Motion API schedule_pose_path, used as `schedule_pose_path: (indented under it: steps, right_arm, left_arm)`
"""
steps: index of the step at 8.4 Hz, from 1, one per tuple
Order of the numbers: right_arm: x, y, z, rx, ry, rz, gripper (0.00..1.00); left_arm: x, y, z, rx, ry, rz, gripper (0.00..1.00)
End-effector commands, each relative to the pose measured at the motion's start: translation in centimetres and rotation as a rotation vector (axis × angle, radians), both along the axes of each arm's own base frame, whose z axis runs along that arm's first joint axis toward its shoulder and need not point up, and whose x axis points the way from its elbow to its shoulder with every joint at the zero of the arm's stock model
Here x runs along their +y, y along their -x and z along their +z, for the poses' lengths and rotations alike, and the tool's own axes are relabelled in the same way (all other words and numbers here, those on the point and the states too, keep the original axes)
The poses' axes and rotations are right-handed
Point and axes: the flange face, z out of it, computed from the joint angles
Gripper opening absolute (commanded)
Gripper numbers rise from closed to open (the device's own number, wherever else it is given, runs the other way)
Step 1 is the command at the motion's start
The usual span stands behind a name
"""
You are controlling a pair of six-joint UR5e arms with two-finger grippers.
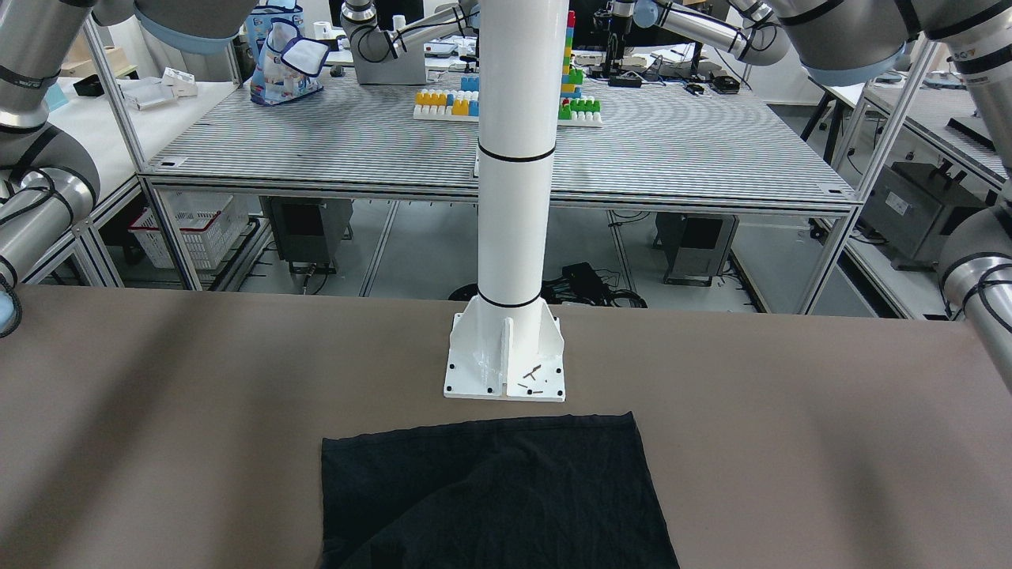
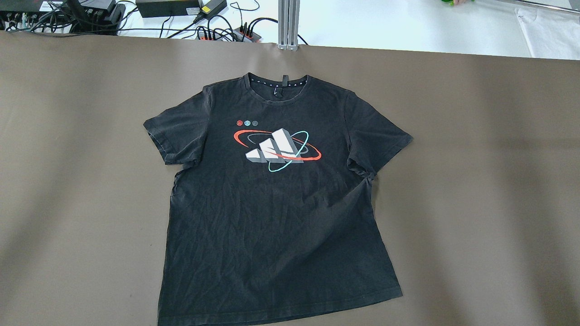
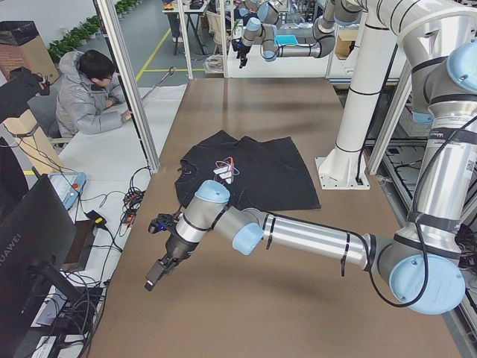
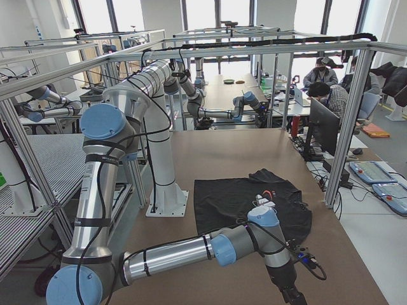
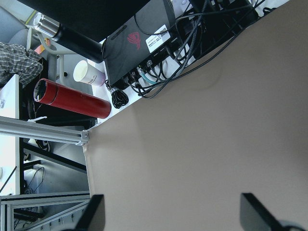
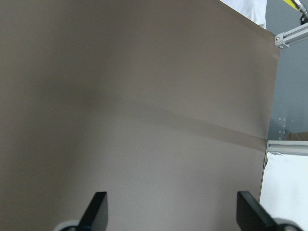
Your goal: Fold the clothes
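Garment: one black T-shirt (image 2: 276, 203) lies face up and spread flat in the middle of the brown desk (image 2: 68, 181). Both short sleeves are out to the sides. The collar points to the desk edge away from the robot; the hem lies toward the robot. The chest carries a printed graphic: white bars with red and teal rings. The fabric is lightly creased, with a small fold below each sleeve. No part of it is folded over.

Fixture: the white pole (image 1: 514, 197) stands on its base plate (image 1: 506, 379) at the robot's edge of the desk. The hem lies near the plate without touching it.

Left gripper (image 5: 175, 216): fingers wide apart, nothing between them. It hangs over bare desk near the edge away from the robot, well apart from the T-shirt. Beyond that edge its wrist camera shows cables, a red flask (image 5: 72, 98) and a paper cup (image 5: 89, 73).

Right gripper (image 6: 173, 214): fingers wide apart, nothing held. It hangs over bare desk toward the robot's right end, well apart from the T-shirt.

Surroundings: a person (image 3: 89, 93) sits at a neighbouring white table beyond the desk.
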Motion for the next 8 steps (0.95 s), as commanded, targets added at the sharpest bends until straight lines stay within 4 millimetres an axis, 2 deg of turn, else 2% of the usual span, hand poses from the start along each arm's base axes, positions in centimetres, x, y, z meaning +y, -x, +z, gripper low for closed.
schedule_pose_path:
  steps: [1, 3, 4, 5, 6, 8]
  right_arm:
    - [0.0, 0.0, 0.0, 0.000, 0.000, 0.000, 0.94]
    - [0.0, 0.0, -0.1, -0.002, -0.003, -0.001, 0.94]
    - [-0.2, 0.0, -0.5, -0.002, -0.006, -0.001, 0.94]
    - [-0.3, 0.1, -0.7, -0.005, -0.008, -0.002, 0.94]
    - [-0.3, 0.3, -0.8, -0.019, -0.005, -0.009, 0.94]
    - [-0.2, 0.3, 0.1, -0.017, 0.008, -0.014, 0.94]
  left_arm:
    - [0.0, 0.0, 0.1, 0.000, 0.002, 0.002, 1.00]
    - [-0.1, -0.1, -0.5, 0.003, -0.006, 0.002, 1.00]
    - [-0.3, -1.3, 0.3, -0.008, 0.008, 0.018, 1.00]
    - [-0.6, -1.9, 0.0, -0.039, -0.003, 0.006, 1.00]
    - [-0.6, -1.8, 0.0, -0.055, -0.007, -0.007, 1.00]
    - [-0.7, -2.2, 1.4, -0.056, 0.019, 0.003, 1.00]
